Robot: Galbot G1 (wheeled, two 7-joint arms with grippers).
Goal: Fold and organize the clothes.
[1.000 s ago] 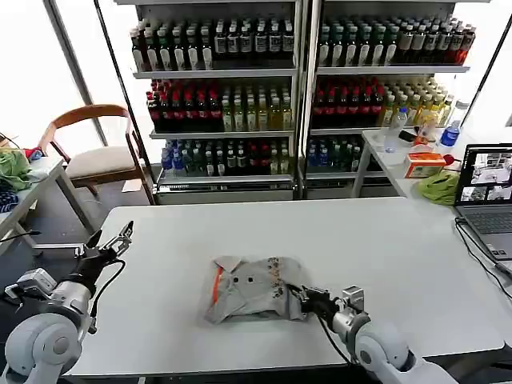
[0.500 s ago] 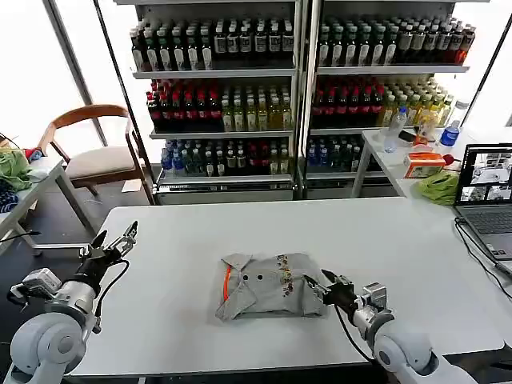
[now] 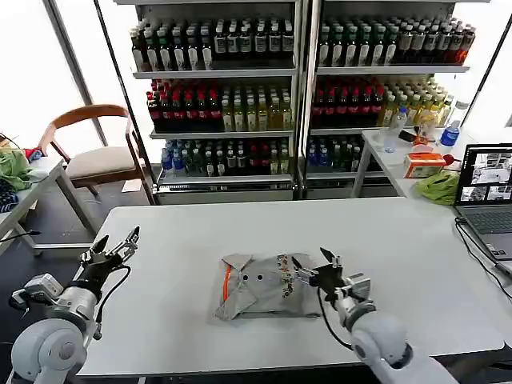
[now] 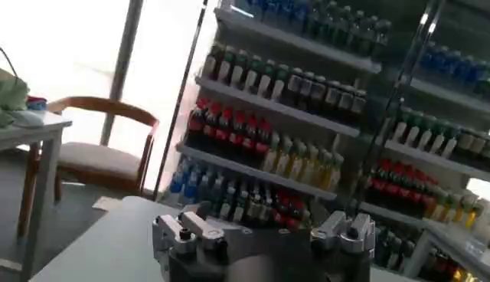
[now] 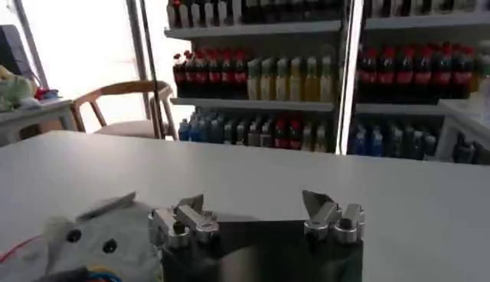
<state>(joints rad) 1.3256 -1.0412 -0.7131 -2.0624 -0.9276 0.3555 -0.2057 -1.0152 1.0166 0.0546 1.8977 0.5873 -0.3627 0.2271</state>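
Beside folded shirt (image 3: 260,285), right claw (image 3: 314,266) (spread), laptop (image 3: 485,192) apart

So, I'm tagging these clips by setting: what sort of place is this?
Probably a shop-style test room rather than a home: shelves packed with bottled drinks line the back wall, a laptop sits on a side table, and the folded shirt lies on a plain white table.

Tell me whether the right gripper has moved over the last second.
Yes. The right gripper has lifted off the folded shirt's near right corner and moved toward the shelves, jaws now open.
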